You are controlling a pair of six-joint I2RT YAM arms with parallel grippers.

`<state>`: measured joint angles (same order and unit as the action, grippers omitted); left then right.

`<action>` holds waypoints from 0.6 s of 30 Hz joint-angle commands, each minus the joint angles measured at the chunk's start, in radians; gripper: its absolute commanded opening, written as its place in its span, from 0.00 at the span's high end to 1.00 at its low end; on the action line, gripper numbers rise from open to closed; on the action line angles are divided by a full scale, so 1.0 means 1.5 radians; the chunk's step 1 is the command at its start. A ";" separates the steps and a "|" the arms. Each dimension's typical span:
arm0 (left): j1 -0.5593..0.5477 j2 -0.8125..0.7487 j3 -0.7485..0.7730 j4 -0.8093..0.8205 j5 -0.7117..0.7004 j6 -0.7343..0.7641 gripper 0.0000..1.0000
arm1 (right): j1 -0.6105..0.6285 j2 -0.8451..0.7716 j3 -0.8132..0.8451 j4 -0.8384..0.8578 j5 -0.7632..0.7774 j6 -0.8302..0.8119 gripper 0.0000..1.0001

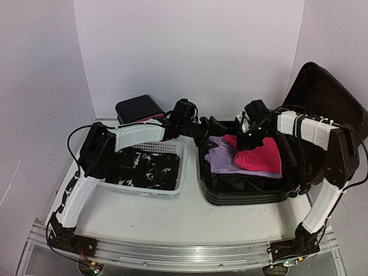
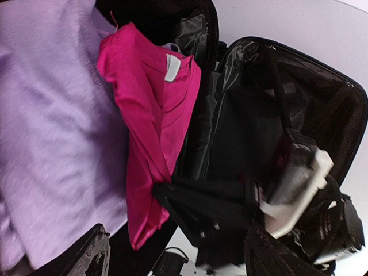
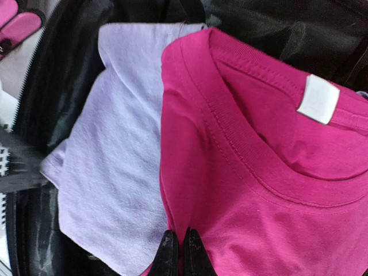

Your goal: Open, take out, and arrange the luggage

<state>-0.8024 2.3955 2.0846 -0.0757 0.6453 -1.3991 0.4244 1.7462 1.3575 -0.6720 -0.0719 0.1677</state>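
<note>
The luggage, a black hard-shell suitcase, lies open on the right with its lid leaning up at the back right. Inside lie a lavender shirt and a pink shirt partly on top of it. My right gripper is shut on the pink shirt at its edge beside the lavender shirt. My left gripper hovers open over the suitcase's left rim, nothing between its fingers. It faces the pink shirt, where the other arm's black gripper pinches the cloth.
A white mesh basket holding dark items stands left of the suitcase, under my left arm. Behind it sits a small black box with pink drawers. White walls close in the back and sides.
</note>
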 commanded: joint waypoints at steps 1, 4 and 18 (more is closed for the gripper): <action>-0.013 0.062 0.120 0.033 -0.033 -0.022 0.19 | -0.010 -0.046 -0.008 0.036 -0.049 -0.009 1.00; -0.028 0.114 0.184 0.034 -0.050 -0.026 0.20 | -0.012 -0.054 -0.018 0.044 -0.064 -0.013 1.00; -0.054 0.253 0.315 0.047 -0.141 -0.141 0.24 | -0.012 -0.086 -0.048 0.058 -0.091 -0.031 1.00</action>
<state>-0.8764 2.7487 2.5137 -0.0311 0.4969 -1.5497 0.4042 1.6840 1.2858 -0.6186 -0.1677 0.1452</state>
